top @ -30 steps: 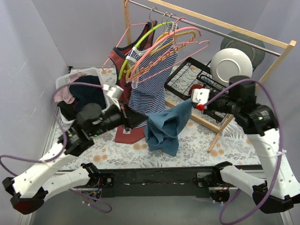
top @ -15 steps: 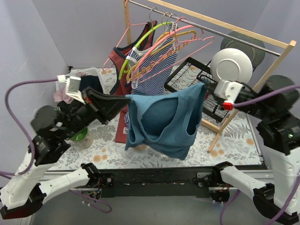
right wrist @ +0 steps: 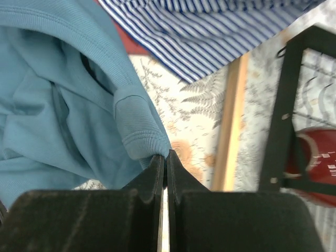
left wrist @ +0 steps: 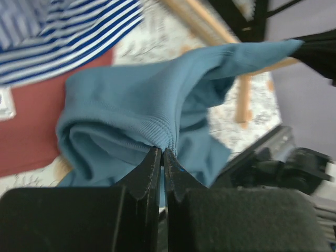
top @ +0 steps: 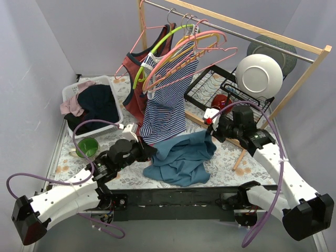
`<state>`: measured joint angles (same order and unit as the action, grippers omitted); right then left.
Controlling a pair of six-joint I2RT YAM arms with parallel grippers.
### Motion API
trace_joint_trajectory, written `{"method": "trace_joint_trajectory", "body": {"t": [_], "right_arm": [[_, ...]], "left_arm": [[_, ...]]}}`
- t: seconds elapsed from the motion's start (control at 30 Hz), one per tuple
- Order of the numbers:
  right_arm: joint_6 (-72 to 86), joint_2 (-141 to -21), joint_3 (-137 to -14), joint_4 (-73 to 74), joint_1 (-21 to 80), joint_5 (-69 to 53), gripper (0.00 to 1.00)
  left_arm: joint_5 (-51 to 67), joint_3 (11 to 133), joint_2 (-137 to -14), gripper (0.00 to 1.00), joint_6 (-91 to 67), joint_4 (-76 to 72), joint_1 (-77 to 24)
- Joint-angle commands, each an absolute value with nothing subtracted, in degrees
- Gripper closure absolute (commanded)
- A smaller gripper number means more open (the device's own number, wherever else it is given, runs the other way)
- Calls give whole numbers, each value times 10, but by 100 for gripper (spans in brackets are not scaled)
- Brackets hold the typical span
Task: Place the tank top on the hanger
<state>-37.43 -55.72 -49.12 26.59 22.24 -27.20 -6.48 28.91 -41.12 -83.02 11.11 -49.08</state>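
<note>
Tank top (top: 181,160) lower, at table (top: 223,170) edge

Pale lavender-grey walls (top: 94,31) on three sides, flat even light. Table (top: 223,160) under leaf-print cloth fills centre frame. Wooden garment rack (top: 262,29) with metal rail, top centre to upper right.

No text, number or brand could be read in any view. The red mug (right wrist: 315,168) behind the bars of the black rack (right wrist: 278,105) carried some small white marks, but they were too blurred to read. A white label (left wrist: 4,103) on the brick-red top (left wrist: 31,131) showed only at the picture's edge, with no legible letters.
</note>
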Motion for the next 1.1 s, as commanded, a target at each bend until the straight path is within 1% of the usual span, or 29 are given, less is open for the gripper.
{"method": "trace_joint_trajectory", "body": {"t": [0.0, 0.03, 0.1, 0.13, 0.17, 0.23, 0.27, 0.3, 0.33, 0.37, 0.43, 0.47, 0.53, 0.57, 0.63, 0.67, 0.73, 0.77, 0.87, 0.9, 0.97, 1.0, 1.07], "right_arm": [[-331, -569, -426, 147, 221, -282, 99], [-330, -571, -416, 137, 221, -270, 98], [-328, -576, -396, 121, 221, -255, 94], [-327, -576, -394, 119, 221, -247, 90], [-326, -578, -394, 119, 221, -245, 78], [-324, -577, -408, 135, 220, -250, 63], [-323, -572, -415, 144, 220, -253, 48], [-322, -569, -432, 151, 220, -257, 42], [-320, -563, -440, 166, 220, -269, 35], [-319, -556, -450, 172, 220, -277, 26], [-320, -548, -477, 200, 220, -305, 20], [-325, -545, -485, 211, 220, -319, 19], [-337, -544, -500, 232, 218, -364, 19], [-343, -544, -502, 249, 217, -382, 19], [-358, -544, -500, 264, 213, -428, 19], [-360, -544, -495, 271, 211, -439, 19], [-360, -539, -485, 268, 201, -464, 19], [-359, -534, -475, 261, 197, -469, 19], [-352, -523, -462, 255, 177, -486, 19], [-351, -521, -460, 251, 172, -490, 19], [-345, -513, -454, 246, 160, -504, 19], [-340, -511, -448, 241, 156, -508, 19], [-334, -503, -440, 233, 147, -519, 19]], "left_arm": [[-134, 209, -419, 100, -910, 13, -488], [-137, 198, -424, 100, -924, 4, -489], [-145, 178, -442, 100, -934, -17, -488], [-142, 176, -446, 98, -929, -25, -487], [-127, 177, -450, 92, -919, -28, -487], [-95, 199, -448, 74, -866, -24, -487], [-65, 210, -445, 36, -848, -16, -487], [-47, 224, -434, 23, -830, -5, -487], [-34, 260, -430, 17, -806, 28, -487], [-23, 278, -425, 11, -769, 47, -487], [-3, 345, -419, 9, -726, 104, -487], [-1, 372, -421, 8, -688, 123, -487], [17, 423, -438, 7, -653, 169, -487], [18, 483, -448, 7, -636, 182, -487], [15, 546, -475, 7, -589, 211, -486], [13, 607, -509, 7, -577, 218, -487], [6, 674, -543, 8, -540, 229, -487], [7, 737, -584, 8, -527, 231, -487], [-21, 824, -648, 9, -477, 236, -486], [-24, 884, -696, 9, -469, 241, -483], [-5, 961, -749, 13, -450, 285, -466], [-1, 1040, -805, 14, -449, 305, -458], [38, 1102, -852, 16, -460, 352, -440]]}}
